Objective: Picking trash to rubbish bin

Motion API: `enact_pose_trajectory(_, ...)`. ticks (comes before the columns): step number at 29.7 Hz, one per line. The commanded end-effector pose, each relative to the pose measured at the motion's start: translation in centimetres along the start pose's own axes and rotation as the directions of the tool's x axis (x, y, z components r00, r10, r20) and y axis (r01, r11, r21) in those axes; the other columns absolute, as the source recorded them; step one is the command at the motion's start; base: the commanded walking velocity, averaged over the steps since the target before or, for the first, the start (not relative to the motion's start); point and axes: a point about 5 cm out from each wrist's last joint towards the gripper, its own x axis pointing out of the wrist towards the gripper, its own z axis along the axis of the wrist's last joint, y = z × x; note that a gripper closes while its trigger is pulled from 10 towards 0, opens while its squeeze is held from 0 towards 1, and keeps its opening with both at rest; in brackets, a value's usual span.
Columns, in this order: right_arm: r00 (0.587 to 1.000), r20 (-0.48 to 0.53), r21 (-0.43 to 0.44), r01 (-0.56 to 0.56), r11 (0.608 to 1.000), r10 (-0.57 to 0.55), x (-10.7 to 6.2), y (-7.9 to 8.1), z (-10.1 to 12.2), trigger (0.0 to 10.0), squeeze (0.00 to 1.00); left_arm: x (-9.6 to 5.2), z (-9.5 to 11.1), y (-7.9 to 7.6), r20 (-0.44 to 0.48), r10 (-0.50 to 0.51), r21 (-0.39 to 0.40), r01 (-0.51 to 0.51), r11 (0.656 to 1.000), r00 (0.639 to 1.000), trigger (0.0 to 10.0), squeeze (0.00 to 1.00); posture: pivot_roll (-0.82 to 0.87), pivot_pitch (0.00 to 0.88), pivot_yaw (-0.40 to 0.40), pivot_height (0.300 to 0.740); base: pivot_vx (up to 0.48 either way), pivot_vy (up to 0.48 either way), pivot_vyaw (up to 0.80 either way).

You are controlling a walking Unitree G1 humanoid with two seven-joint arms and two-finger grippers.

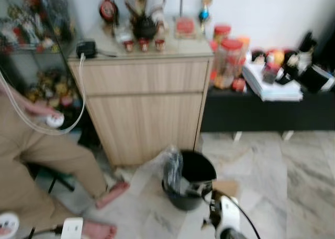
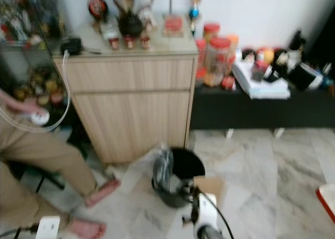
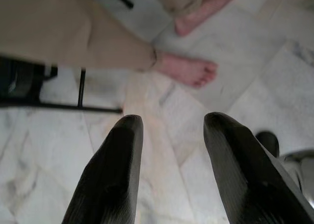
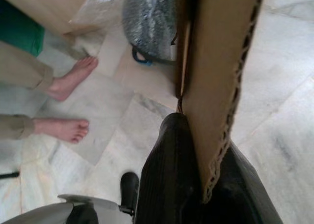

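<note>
Right end effector (image 4: 196, 184): clamped on a cardboard (image 4: 221, 76) sheet, held just beside the bin (image 1: 191, 181), not over its mouth.
Left end effector (image 3: 169, 170): fingers wide apart, nothing between them, above the floor (image 3: 274, 71).
Bin: black, on the floor before the cabinet (image 1: 144, 113); a plastic bag (image 1: 171, 168) crowds its rim.
Risk: the sheet looks wider than the free opening, though blur makes this uncertain; it could catch the rim and tip the bin.
Person: bare foot (image 3: 189, 69) near; a swing could hit it.
</note>
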Motion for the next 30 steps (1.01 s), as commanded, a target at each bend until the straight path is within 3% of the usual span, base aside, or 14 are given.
enact_pose_trajectory(1,1.0,0.007,-0.008,0.026,1.0,-0.026,-0.13,-0.96,0.22,10.0,0.0,0.02,0.2,-0.57,0.003,-0.016,0.007,0.016,1.0,1.0,10.0,0.0,0.03,0.0,0.027,0.74,0.319,0.0,0.0)
enact_pose_trajectory(6,1.0,0.002,-0.006,0.025,1.0,-0.025,-0.13,-0.91,0.12,10.0,0.0,-0.02,0.03,-0.47,0.0,-0.01,0.001,0.01,1.0,1.0,10.0,0.0,0.04,0.0,0.023,0.74,0.319,0.0,-0.09)
enact_pose_trajectory(11,1.0,0.001,0.006,0.024,1.0,-0.024,-0.14,-0.86,0.05,10.0,0.0,-0.1,-0.26,-0.32,-0.006,-0.006,-0.003,0.006,1.0,1.0,10.0,0.0,0.04,0.005,0.023,0.74,0.317,0.0,-0.8)
enact_pose_trajectory(24,1.0,0.014,-0.022,0.007,1.0,-0.007,-0.05,-0.53,0.34,10.0,0.0,-0.06,-0.14,-0.38,-0.005,-0.006,-0.008,0.006,1.0,1.0,10.0,0.0,0.04,0.011,0.024,0.74,0.319,0.0,0.0)
enact_pose_trajectory(30,1.0,0.01,-0.012,0.011,1.0,-0.011,-0.06,-0.53,0.25,10.0,0.0,-0.02,0.01,-0.36,-0.003,-0.006,-0.009,0.006,1.0,1.0,10.0,0.0,0.04,0.011,0.025,0.74,0.32,0.0,0.74)
